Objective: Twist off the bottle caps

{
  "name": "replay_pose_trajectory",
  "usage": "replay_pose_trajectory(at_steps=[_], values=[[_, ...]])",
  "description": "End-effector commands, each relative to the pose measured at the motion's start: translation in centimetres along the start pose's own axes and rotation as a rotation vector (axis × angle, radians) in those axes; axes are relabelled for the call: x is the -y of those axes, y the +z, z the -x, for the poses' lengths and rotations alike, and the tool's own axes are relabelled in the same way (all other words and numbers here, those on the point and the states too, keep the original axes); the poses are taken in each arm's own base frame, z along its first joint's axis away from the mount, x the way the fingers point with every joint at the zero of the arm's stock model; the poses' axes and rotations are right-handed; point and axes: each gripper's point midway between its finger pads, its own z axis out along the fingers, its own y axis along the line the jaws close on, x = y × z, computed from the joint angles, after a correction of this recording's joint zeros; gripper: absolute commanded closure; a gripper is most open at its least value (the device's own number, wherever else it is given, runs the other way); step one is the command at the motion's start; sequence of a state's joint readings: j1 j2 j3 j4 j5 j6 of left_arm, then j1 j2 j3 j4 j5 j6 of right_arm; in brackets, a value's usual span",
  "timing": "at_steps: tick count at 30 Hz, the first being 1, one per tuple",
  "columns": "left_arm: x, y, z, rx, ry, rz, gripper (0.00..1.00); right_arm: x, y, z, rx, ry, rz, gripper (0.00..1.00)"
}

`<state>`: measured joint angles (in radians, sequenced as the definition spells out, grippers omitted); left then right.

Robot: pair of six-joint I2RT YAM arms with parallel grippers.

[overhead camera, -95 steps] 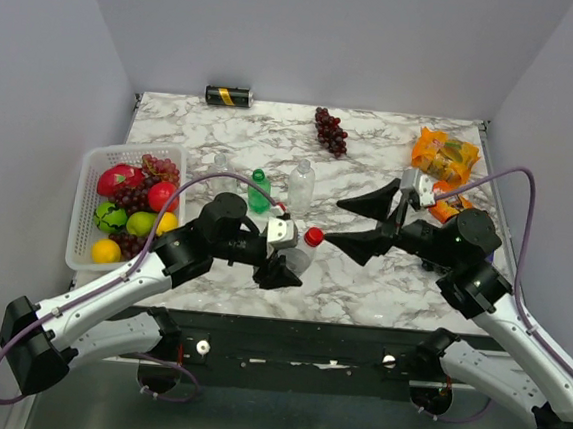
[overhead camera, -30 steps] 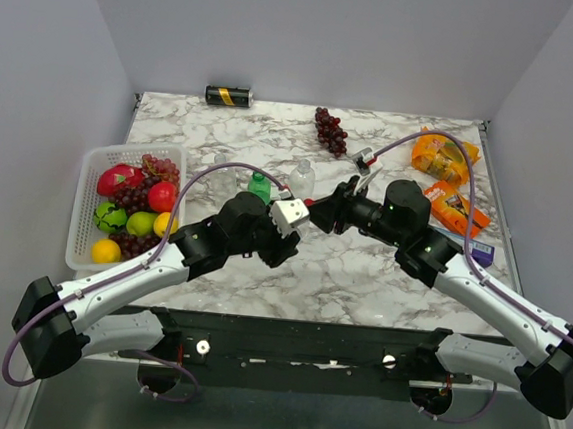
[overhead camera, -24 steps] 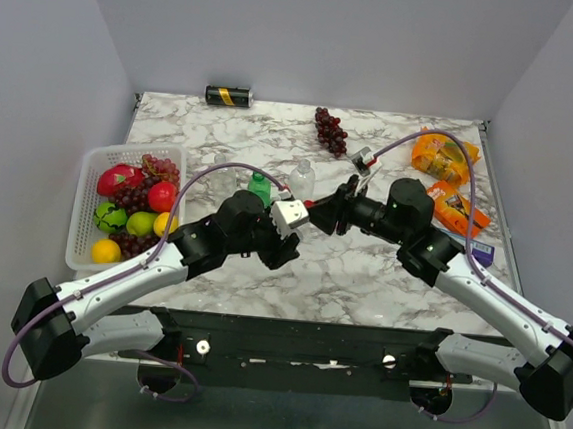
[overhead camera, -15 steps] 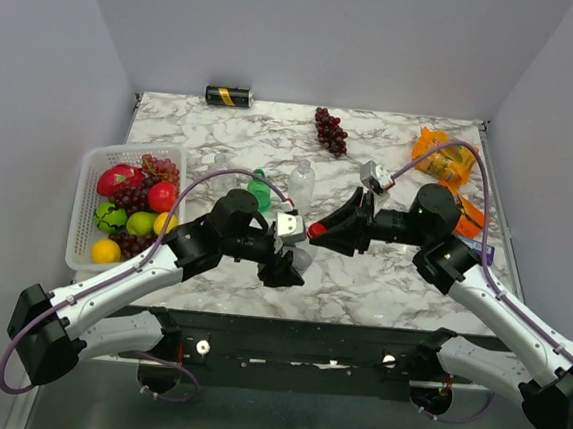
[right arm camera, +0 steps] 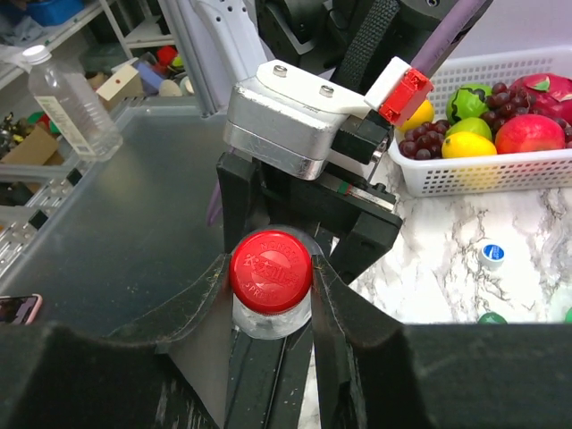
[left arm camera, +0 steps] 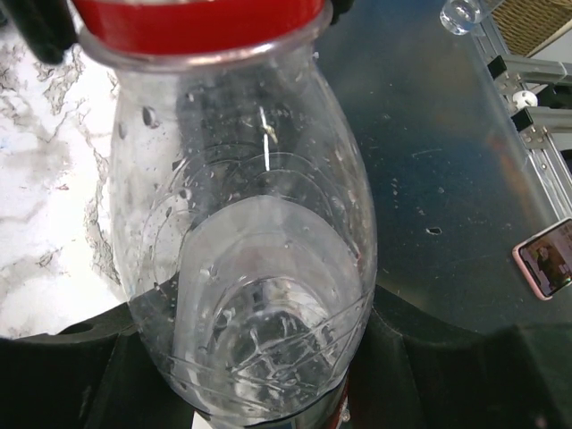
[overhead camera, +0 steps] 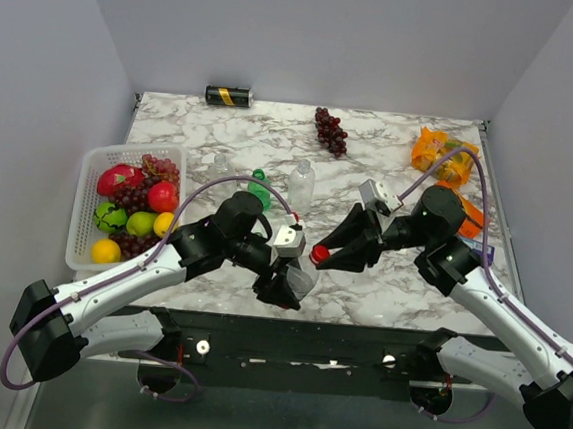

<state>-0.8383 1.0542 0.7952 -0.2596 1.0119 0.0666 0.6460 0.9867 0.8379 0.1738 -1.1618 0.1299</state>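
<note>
Grey walls are closing in a marble table (overhead camera: 391,163), and at the middle of its near edge the clear bottle (overhead camera: 301,273) is being held off the surface. Its long axis is lying tilted, with the red cap (right arm camera: 271,268) pointing up and toward the right arm. So the right arm is sitting nearer the cap and facing it almost end-on.

The left gripper (overhead camera: 283,282) is clamping the bottle's lower body between both fingers, and the left wrist view shows the plastic wedged between them. The right gripper (overhead camera: 323,257) is reaching in from the right. Its two fingers are flanking the cap and appear to be pressing on opposite sides of it, narrowed to about the cap's width. I judge this a grip ready for a twist about the bottle's axis.

Farther back, a green bottle (overhead camera: 259,188) and another clear bottle (overhead camera: 300,183) are standing upright, well apart from both grippers.
</note>
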Motion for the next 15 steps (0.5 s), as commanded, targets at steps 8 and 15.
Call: replay_pose_trajectory(at_steps=[8, 15], values=[[-0.9, -0.5, 2.9, 0.062, 0.120, 0.083, 0.62, 1.0, -1.0, 0.5, 0.017, -0.010, -0.157, 0.27], [-4.2, -2.0, 3.4, 0.072, 0.137, 0.321, 0.62, 4.0, -2.5, 1.3, 0.073, 0.042, -0.411, 0.23]])
